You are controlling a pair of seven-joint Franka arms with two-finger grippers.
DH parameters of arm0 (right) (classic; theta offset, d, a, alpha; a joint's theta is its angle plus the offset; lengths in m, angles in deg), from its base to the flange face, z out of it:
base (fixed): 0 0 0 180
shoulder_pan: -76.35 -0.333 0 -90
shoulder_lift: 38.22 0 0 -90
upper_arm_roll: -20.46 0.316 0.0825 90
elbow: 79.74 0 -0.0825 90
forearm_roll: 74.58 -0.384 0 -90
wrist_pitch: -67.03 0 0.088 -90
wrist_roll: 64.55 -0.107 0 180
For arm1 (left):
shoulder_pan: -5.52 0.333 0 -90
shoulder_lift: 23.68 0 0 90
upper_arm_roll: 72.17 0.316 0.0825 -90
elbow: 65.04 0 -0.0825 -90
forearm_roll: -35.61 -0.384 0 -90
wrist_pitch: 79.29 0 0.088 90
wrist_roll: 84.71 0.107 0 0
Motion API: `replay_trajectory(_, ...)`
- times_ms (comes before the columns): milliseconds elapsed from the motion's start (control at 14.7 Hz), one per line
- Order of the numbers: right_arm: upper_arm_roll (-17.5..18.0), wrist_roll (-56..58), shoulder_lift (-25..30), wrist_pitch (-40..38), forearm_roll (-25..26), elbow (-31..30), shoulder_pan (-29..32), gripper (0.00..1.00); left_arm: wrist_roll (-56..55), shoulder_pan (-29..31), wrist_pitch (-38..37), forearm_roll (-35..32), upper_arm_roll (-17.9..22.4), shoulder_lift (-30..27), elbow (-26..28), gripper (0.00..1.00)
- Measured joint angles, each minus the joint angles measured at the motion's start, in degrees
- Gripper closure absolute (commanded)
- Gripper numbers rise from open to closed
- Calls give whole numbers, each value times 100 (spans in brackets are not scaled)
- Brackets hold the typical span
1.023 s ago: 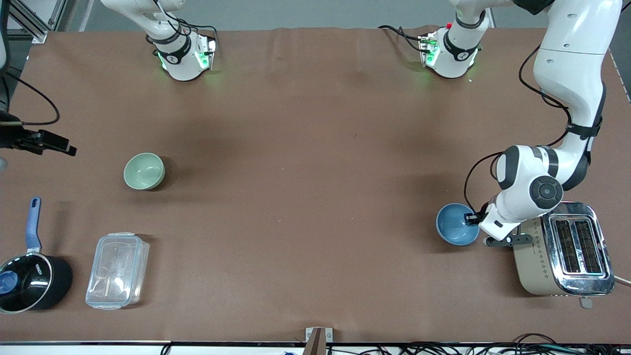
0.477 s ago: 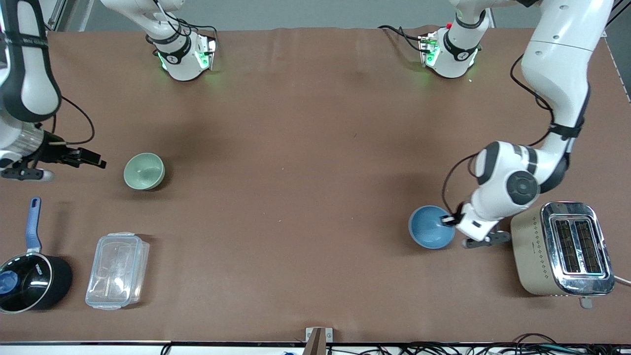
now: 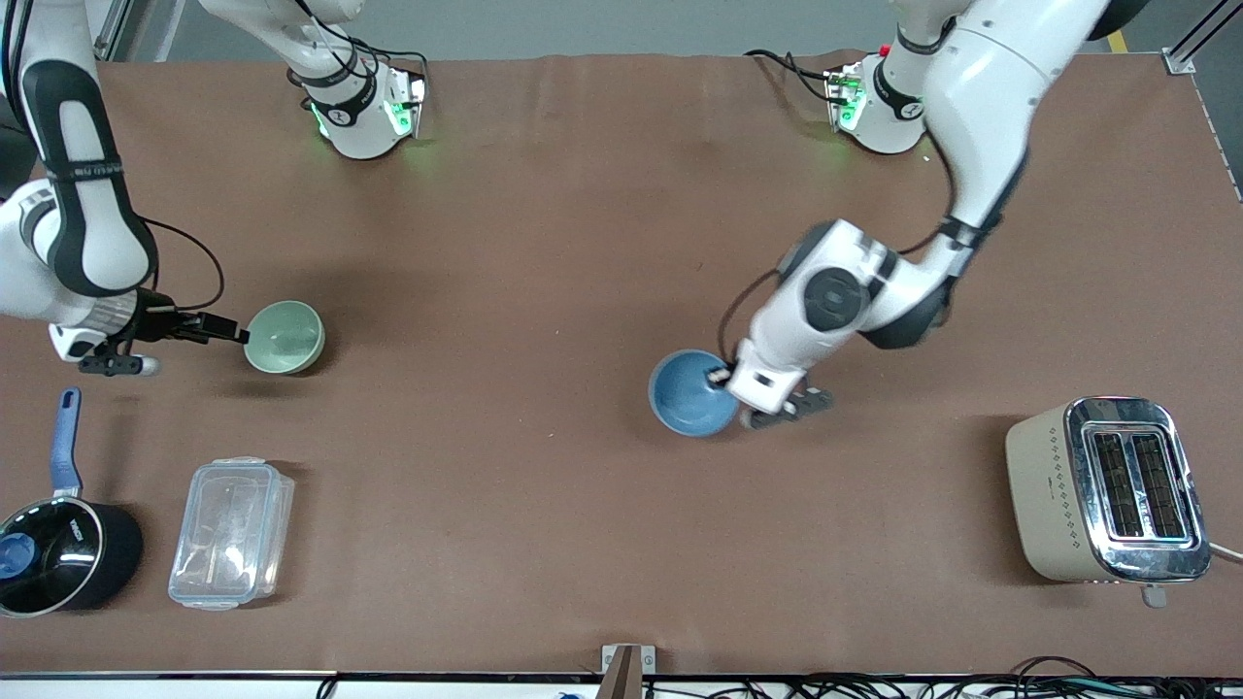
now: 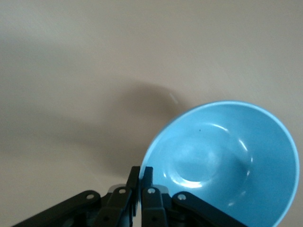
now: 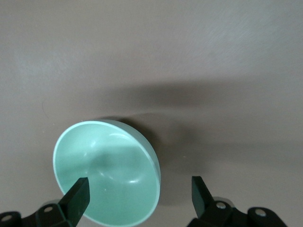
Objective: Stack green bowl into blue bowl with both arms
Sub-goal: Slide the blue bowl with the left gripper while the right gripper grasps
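Your small, shiny, pale green bowl (image 3: 285,336) sits on the brown table (image 3: 544,243) toward the right arm's end. It is a little farther from the front camera than the clear plastic box (image 3: 231,533) and the black pan with the blue handle (image 3: 58,529).

The right gripper (image 3: 238,336) is at the bowl's rim with its fingers (image 5: 76,196) spread wide. One finger hangs over the inside of the bowl and one is outside. It holds nothing.

The small, shiny, sky-blue bowl (image 3: 692,392) is over the middle of the table, pinched by its rim in the left gripper (image 3: 725,374). That bowl is tilted.

Watch out: a thin grip on a smooth rim could slip, and the blue bowl might drop. If the right gripper squeezes off-centre, the green bowl could tip or slide.

The front view shows both bowls well apart. Only the wrist views show how the fingers sit on each rim.
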Motion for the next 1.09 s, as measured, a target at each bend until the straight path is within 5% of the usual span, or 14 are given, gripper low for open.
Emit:
replay_trajectory(68, -8, 262, -167, 76, -217, -7, 8, 16, -316, -365, 1, -1, 19, 58, -47, 100)
replay_trajectory(136, -10, 497, -327, 185, -398, -14, 12, 32, -596, -720, 11, -2, 51, 147, -111, 100)
replay_trajectory(205, -10, 689, -463, 263, -557, -20, 12, 67, -797, -1020, 52, -3, 81, 265, -185, 100)
replay_trajectory(341, -9, 888, -616, 303, -758, -43, 12, 95, -1046, -1435, 293, -3, 126, 535, -329, 98)
replay_trajectory(409, -10, 912, -628, 305, -784, -57, 12, 99, -1102, -1599, 433, -3, 186, 660, -397, 89)
replay_trajectory(477, -10, 914, -623, 305, -786, -59, 12, 100, -1121, -1754, 525, -3, 280, 754, -455, 66)
replay_trajectory(545, -10, 914, -616, 307, -787, -58, 12, 100, -1122, -1900, 581, -3, 394, 817, -501, 27)
replay_trajectory(614, -10, 915, -606, 309, -788, -57, 12, 100, -1123, -2015, 601, -3, 497, 847, -534, 0)
replay_trajectory(886, -16, 916, -542, 325, -800, -45, 11, 100, -1123, -2071, 375, -226, 646, 796, -912, 0)
replay_trajectory(1091, -18, 703, -180, 245, -815, -2, -31, 100, -846, -1701, -1089, -701, 692, 468, -1627, 0)
